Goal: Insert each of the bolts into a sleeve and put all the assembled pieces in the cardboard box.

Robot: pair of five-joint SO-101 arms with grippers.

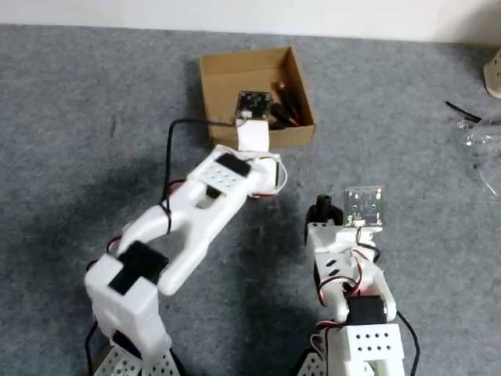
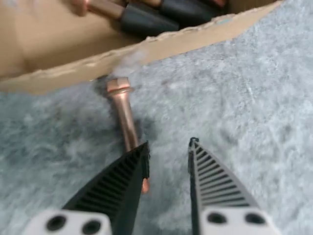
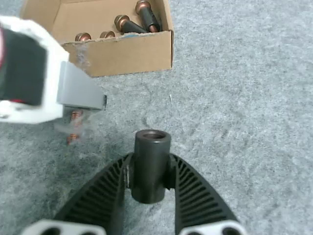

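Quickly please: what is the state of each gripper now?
Left gripper: open, holding nothing; a copper bolt lies partly under it.
Right gripper: closed on an upright dark sleeve.

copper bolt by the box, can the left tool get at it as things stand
Probably yes: the open left tool sits right at the tip of the bolt with nothing between them, though the cardboard box wall is close to its head.
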